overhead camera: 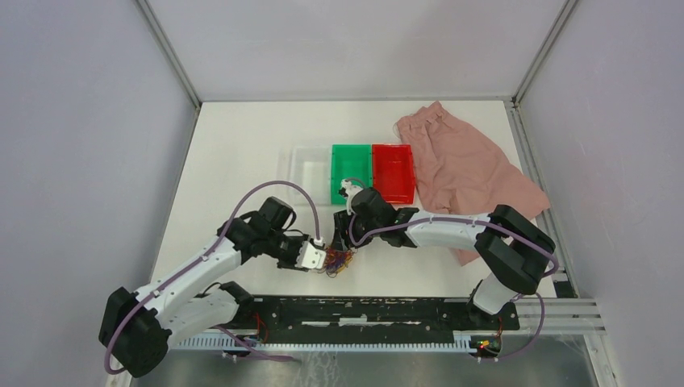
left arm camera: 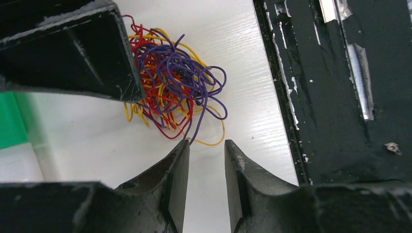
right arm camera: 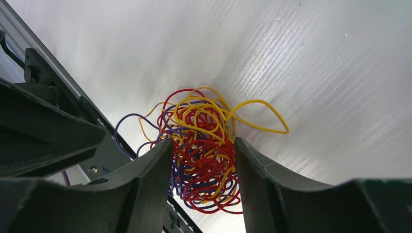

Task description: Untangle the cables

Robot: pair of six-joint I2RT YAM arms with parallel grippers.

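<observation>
Right hand (right arm camera: pixel 203 141) astride cables (right arm camera: pixel 205 162), outside green bin (overhead camera: pixel 351 173).

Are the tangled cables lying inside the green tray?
No, the cables lie in a heap on the white table, well apart from the green tray.

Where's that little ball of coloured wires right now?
In the top view the wires lie on the table near the black front rail, between the left gripper and right gripper, whose fingers straddle them.
</observation>
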